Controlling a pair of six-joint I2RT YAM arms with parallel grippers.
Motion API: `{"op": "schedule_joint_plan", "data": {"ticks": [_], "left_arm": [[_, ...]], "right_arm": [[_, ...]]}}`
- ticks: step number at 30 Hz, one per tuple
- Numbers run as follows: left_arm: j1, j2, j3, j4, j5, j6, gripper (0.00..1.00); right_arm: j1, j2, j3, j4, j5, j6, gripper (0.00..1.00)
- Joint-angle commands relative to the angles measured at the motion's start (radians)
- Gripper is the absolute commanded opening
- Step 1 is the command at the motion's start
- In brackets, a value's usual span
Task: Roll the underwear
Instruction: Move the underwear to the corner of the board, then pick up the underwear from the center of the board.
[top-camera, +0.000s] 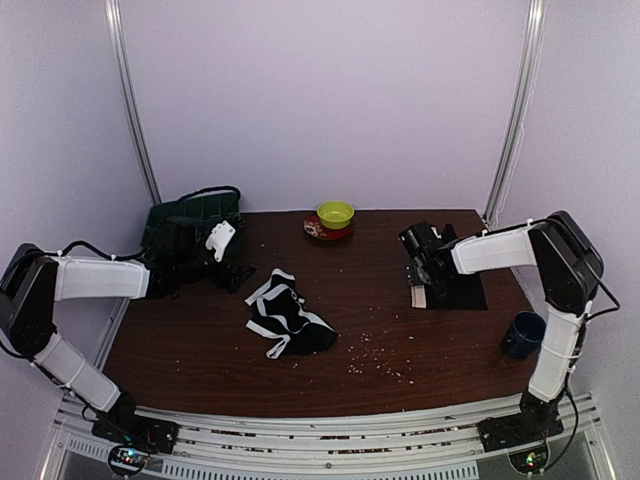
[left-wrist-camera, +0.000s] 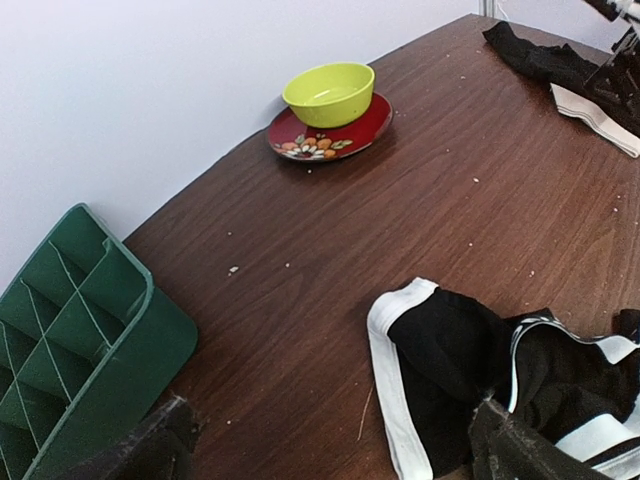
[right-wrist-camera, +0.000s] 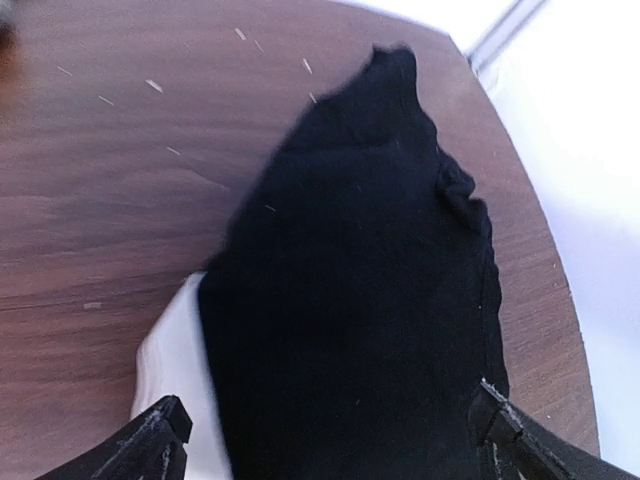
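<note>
**Step in hand.** The step is judged to be the approach of the right gripper (right-wrist-camera: 335, 445) to the plain underwear (right-wrist-camera: 360, 260), ahead of the first turn of a roll. The right gripper is spread wide and nothing is held between its fingers (right-wrist-camera: 150, 445).

**Position of the work.** The plain underwear lies directly beneath the right gripper, flat on the table (right-wrist-camera: 90, 200). It fills the span between both fingers and extends forward of them. Whether the fingers touch the cloth cannot be told. The white band (right-wrist-camera: 170, 350) lies just inside the finger shown at the left of the wrist view.

**Recommended procedure.**
- One edge should be taken, preferably the white band, which appears firmer and would give a straight starting line.
- Only the edge should be pinched, and the cloth should be turned over itself in short, even turns so that the roll is kept tight.
- Dragging is to be avoided, as thin fabric is likely to bunch or slip.

**Second arm.** The left gripper (left-wrist-camera: 332, 448) is likewise wide open and empty. The strapped underwear (left-wrist-camera: 450, 370) lies crumpled just ahead and to the right of it, reaching the finger at that side. Its loose straps may be expected to snag, so flattening is advised first. A green tray (left-wrist-camera: 70, 330) lies ahead and to the left of the left gripper.
</note>
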Motion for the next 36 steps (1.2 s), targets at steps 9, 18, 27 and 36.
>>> {"op": "schedule_joint_plan", "data": {"ticks": [9, 18, 27, 36], "left_arm": [[0.004, 0.044, 0.064, -0.131, 0.203, 0.267, 0.94], [0.013, -0.033, 0.019, -0.207, 0.139, 0.717, 0.91], [0.013, 0.122, 0.119, -0.371, 0.124, 1.038, 0.83], [-0.001, 0.253, 0.273, -0.483, 0.156, 1.063, 0.72]], "right_arm": [[0.272, -0.356, -0.061, 0.129, -0.190, -0.139, 1.00], [0.452, -0.364, -0.048, 0.038, -0.201, -0.151, 1.00], [0.497, -0.449, -0.191, 0.128, -0.191, -0.139, 1.00], [0.496, -0.539, -0.251, 0.160, -0.165, -0.129, 1.00]]}}
